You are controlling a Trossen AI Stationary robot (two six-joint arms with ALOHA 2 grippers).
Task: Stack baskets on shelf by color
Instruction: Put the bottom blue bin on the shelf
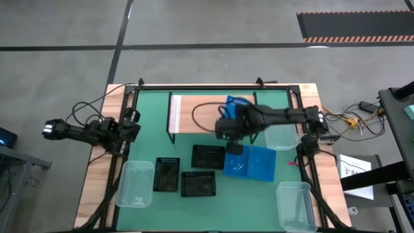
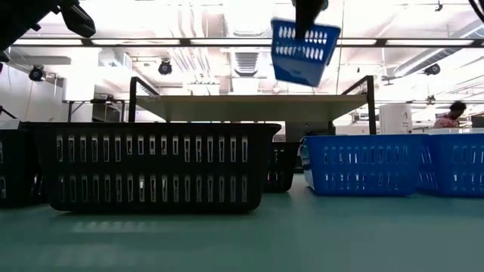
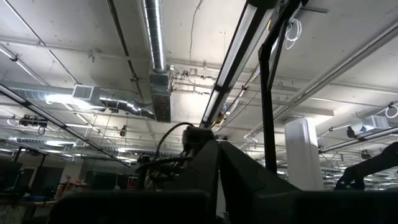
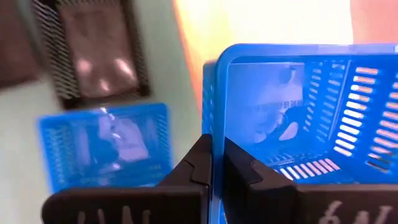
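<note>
Nearest the low camera, black mesh baskets [image 2: 155, 166] and blue baskets [image 2: 363, 165] resting on green table [image 1: 213, 200]. Above them, blue basket [image 2: 304, 51] hanging tilted in the air, its wall pinched in clenched right gripper [image 4: 214, 165], over wood-topped shelf [image 1: 194, 113]. At far left edge, left gripper [image 1: 50, 129] parked, fingers closed on nothing.

A green-topped table [image 1: 149, 129] on grey floor; striped mat [image 1: 354, 26] beyond; person [image 2: 454, 113] far off.
</note>
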